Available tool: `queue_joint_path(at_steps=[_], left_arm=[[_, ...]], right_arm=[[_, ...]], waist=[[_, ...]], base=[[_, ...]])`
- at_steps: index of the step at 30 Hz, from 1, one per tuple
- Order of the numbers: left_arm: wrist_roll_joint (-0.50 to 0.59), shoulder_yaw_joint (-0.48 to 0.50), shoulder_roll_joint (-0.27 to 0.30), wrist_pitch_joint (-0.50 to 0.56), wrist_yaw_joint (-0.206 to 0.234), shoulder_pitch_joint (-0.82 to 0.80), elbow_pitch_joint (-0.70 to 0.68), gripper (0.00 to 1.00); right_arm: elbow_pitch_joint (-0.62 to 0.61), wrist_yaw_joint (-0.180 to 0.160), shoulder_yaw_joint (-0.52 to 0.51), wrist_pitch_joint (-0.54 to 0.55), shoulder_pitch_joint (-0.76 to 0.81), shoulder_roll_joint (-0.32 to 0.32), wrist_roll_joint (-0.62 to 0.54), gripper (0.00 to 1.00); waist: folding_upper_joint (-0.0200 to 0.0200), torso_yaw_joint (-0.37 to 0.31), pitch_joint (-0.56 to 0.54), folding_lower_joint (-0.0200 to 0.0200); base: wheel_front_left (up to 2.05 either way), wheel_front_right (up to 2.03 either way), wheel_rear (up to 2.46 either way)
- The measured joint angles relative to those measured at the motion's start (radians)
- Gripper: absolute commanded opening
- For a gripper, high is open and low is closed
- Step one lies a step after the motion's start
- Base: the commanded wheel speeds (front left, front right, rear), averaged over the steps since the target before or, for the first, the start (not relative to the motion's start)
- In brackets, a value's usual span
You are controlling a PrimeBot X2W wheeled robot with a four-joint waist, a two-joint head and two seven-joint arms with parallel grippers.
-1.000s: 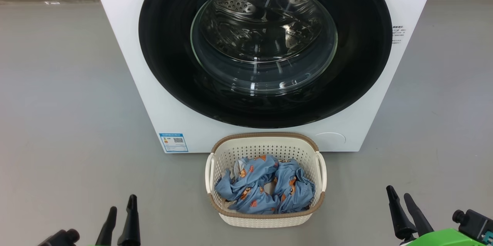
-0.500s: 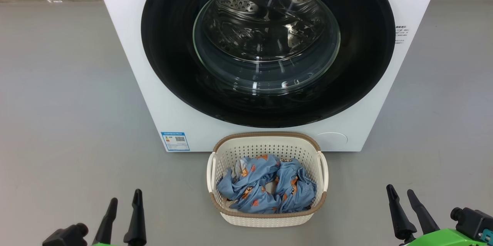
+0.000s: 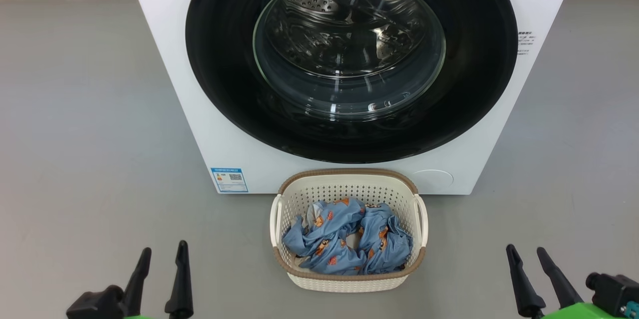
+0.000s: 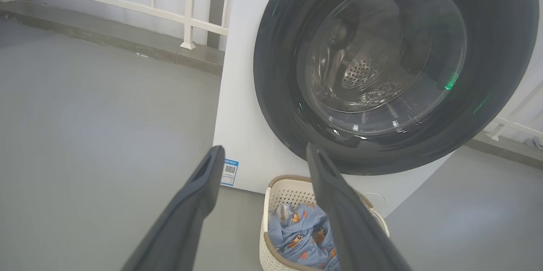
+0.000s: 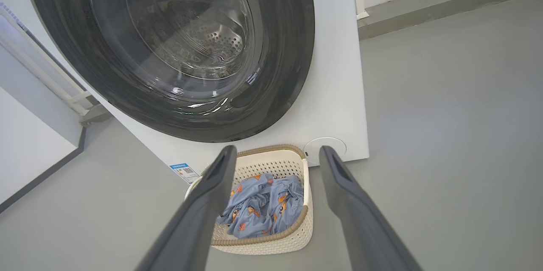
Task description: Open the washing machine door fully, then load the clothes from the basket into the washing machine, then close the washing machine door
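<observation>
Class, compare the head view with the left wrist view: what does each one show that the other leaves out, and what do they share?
Head view: the right gripper, jaws open, low at the right, and small printed text on the right of the washing machine.
Left wrist view: a white railing behind the machine.
Shared: the machine with its door shut, the basket on the floor in front with the clothes inside, the blue label, and the left gripper, jaws open and holding nothing.
</observation>
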Motion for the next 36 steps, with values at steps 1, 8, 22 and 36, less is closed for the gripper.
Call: queue_joint_path(at_steps=[1,8,22,36], left_arm=[[0.013,-0.001,0.000,0.000,0.000,0.000,-0.001,1.00],[0.093,-0.005,0.003,-0.026,0.000,0.000,-0.015,1.00],[0.221,-0.021,0.004,-0.056,0.001,0.001,-0.035,1.00],[0.271,-0.042,0.007,-0.060,0.000,0.019,-0.022,1.00]], right_arm=[[0.000,0.000,-0.004,0.000,0.005,0.000,-0.012,1.00],[-0.004,0.000,-0.014,-0.022,0.006,-0.005,-0.085,1.00],[-0.010,0.000,-0.019,-0.052,0.006,-0.010,-0.202,1.00],[-0.013,0.000,-0.028,-0.052,0.006,-0.007,-0.202,1.00]], waist=[[0.0000,0.000,0.001,0.0000],[0.0000,-0.001,0.008,0.0000],[0.0000,0.005,0.009,0.0000],[0.0000,0.007,0.003,0.0000]], base=[[0.00,0.00,0.00],[0.00,0.00,0.00],[0.00,0.00,0.00],[0.04,0.04,-0.07]])
